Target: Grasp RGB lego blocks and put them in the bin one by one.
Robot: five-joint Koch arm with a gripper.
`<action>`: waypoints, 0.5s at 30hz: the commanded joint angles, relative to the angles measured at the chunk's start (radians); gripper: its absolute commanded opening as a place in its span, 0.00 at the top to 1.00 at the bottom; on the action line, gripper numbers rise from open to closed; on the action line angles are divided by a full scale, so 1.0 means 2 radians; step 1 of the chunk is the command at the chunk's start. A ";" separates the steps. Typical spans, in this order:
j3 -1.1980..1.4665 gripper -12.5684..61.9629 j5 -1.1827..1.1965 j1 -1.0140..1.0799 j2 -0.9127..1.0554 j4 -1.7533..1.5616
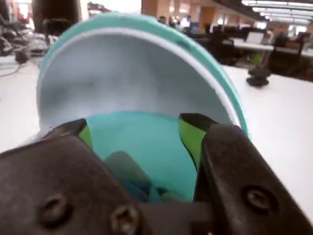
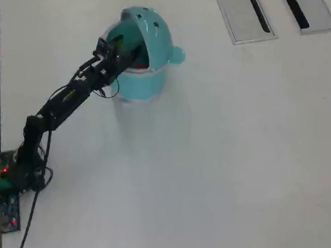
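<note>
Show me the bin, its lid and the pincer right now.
bin [image 2: 138,88]: overhead view, teal outer wall.
lid [image 2: 153,27]: overhead view, domed top with dark dots.
pincer [image 1: 139,132]: wrist view, the gap between the green-padded tips over the bin's opening.

The round teal plastic bin [image 2: 140,81] looks smooth and faintly glossy; the white table [image 2: 220,163] is matt; the dark gripper [image 1: 142,127] is matt plastic.
</note>
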 commanded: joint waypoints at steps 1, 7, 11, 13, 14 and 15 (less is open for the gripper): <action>0.010 0.38 -0.004 -0.005 0.070 -0.030; 0.191 0.39 -0.006 -0.015 0.186 -0.107; 0.287 0.39 -0.003 -0.012 0.234 -0.201; 0.316 0.39 -0.001 -0.002 0.255 -0.227; 0.327 0.39 0.007 0.002 0.265 -0.229; 0.334 0.39 0.018 0.006 0.275 -0.231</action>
